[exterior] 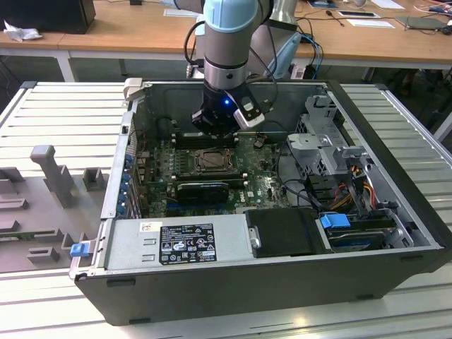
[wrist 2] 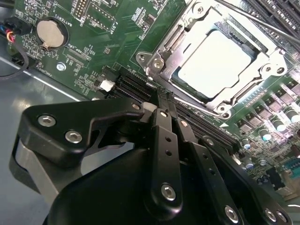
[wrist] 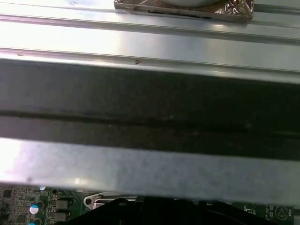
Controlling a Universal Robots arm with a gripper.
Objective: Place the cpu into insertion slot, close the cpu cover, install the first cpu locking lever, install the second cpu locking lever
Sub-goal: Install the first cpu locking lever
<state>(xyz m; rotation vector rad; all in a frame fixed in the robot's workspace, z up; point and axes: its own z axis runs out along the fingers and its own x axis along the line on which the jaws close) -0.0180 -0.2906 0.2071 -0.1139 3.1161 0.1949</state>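
Observation:
The cpu (wrist 2: 213, 63) lies flat in the insertion slot (wrist 2: 151, 62), its pale metal top showing through the cut-out of the cpu cover (wrist 2: 262, 70), which lies down around it. A thin metal lever rod (wrist 2: 253, 19) runs slantwise past the socket's corner. My gripper (wrist 2: 164, 98) hangs just beside the socket, over the black memory slots (wrist 2: 136, 86), its two black fingers (wrist 2: 161, 126) pressed together with nothing between them. In the exterior view the gripper (exterior: 214, 131) sits low inside the open case, just behind the socket (exterior: 212, 161).
A black ribbed block (exterior: 203, 189) lies in front of the socket. The power supply (exterior: 176, 244), a drive cage (exterior: 325, 141) and cables (exterior: 353, 187) crowd the case's front and right. A coin battery (wrist 2: 49, 33) sits on the board. The case wall (wrist: 150, 103) stands close.

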